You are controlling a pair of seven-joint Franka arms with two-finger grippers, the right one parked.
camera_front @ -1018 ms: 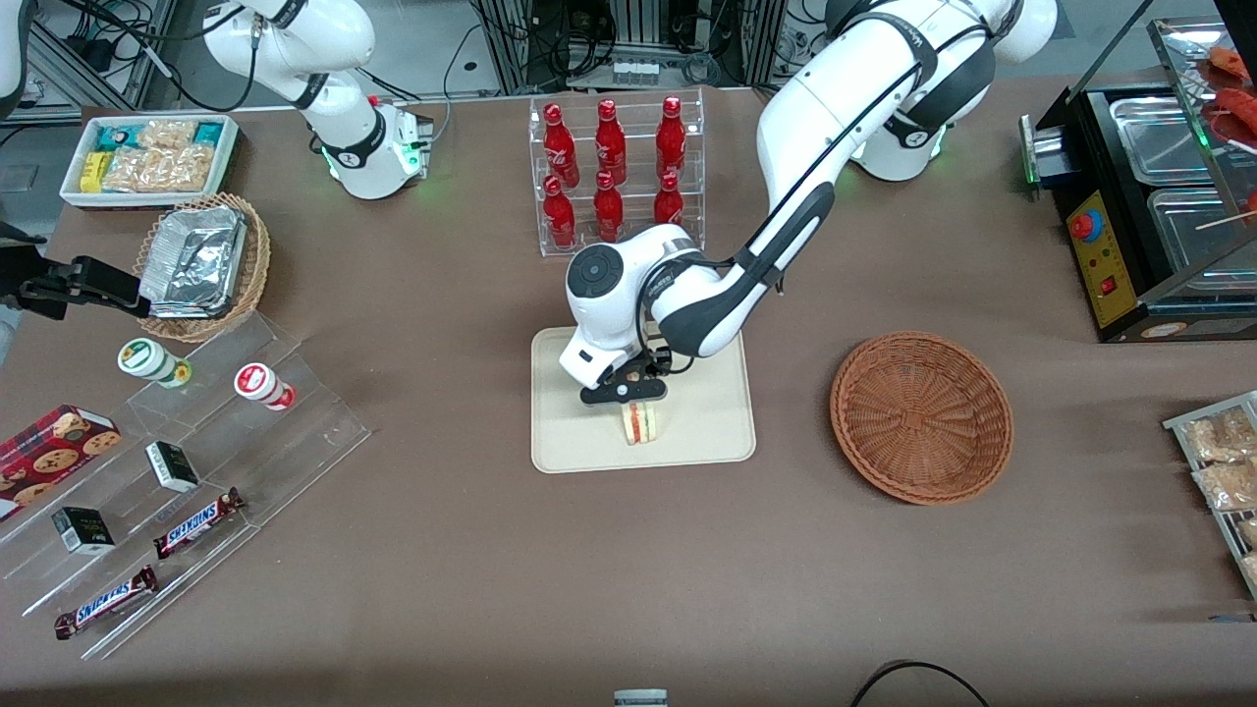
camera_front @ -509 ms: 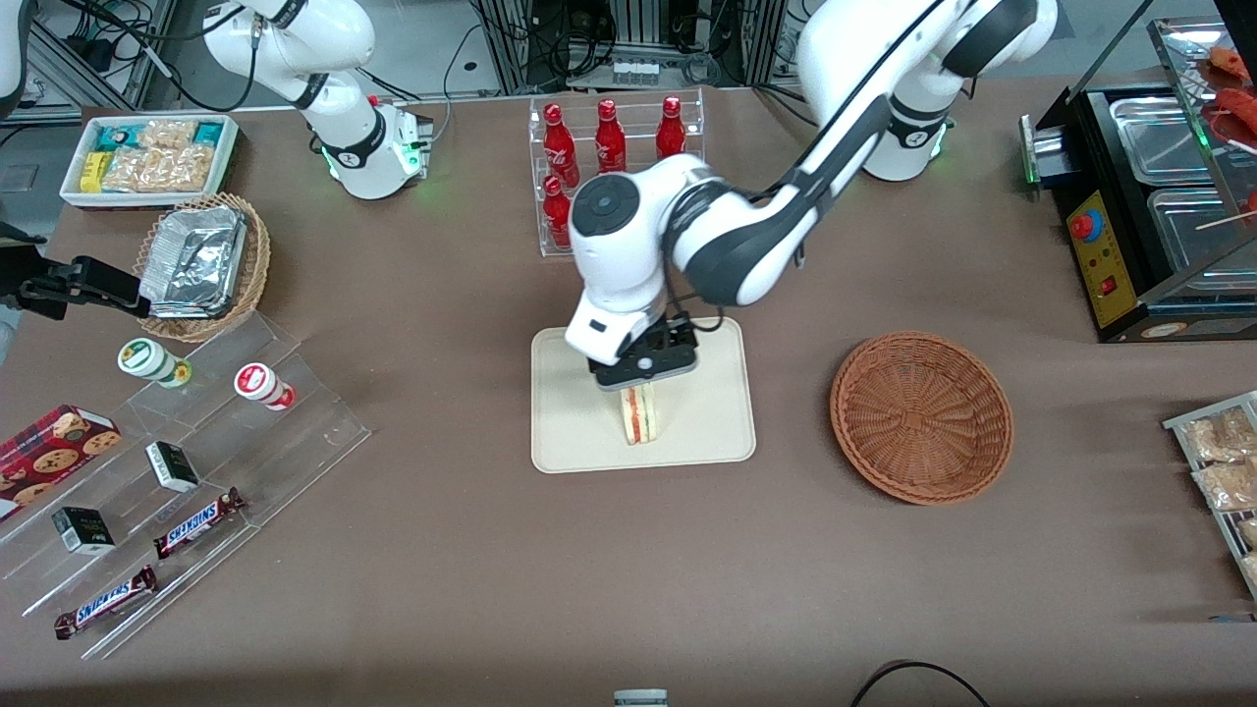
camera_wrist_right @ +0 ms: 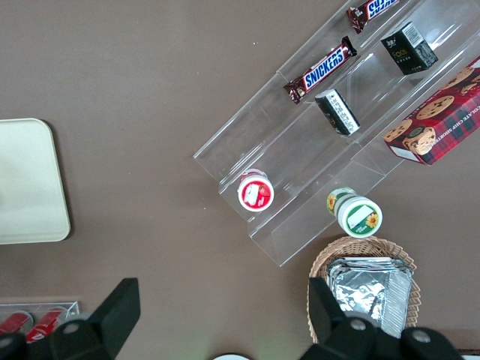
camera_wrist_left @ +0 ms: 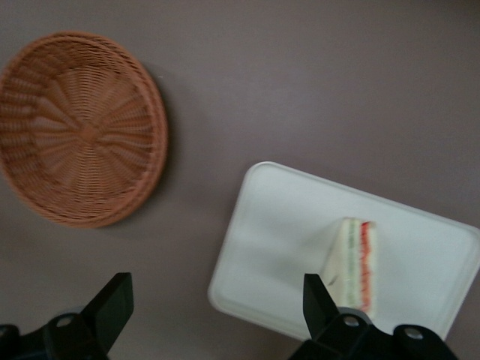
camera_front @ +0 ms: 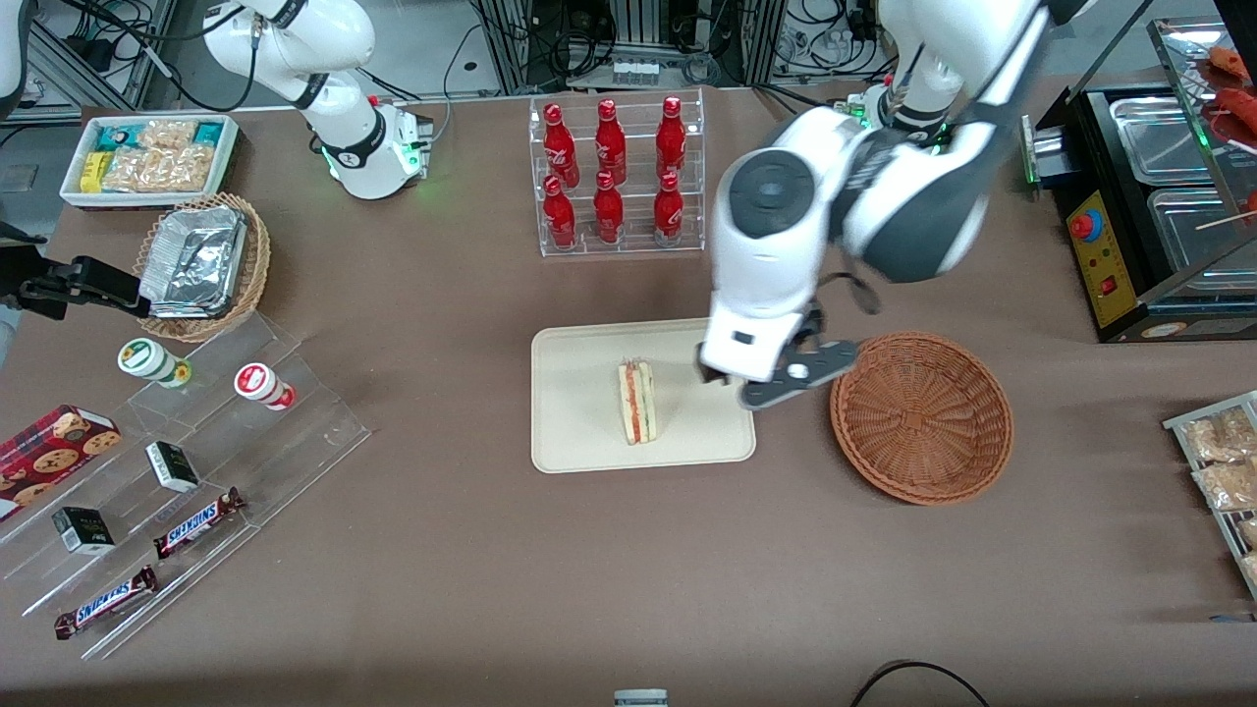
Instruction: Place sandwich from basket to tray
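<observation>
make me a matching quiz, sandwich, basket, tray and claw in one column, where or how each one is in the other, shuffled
Column one:
1. sandwich
2. basket
3. tray
4. claw

Column two:
A. empty, standing on the table toward the working arm's end
B. open and holding nothing, raised between tray and basket
C. standing on edge on the tray, filling stripe up
D. lying flat on the table, nearer the front camera than the bottle rack

Pairs: 1-C, 2-A, 3-D, 4-B

Brown table (camera_front: pixel 471 550) with tray (camera_front: pixel 579 432), basket (camera_front: pixel 921 417), gripper (camera_front: pixel 776 378) above.
</observation>
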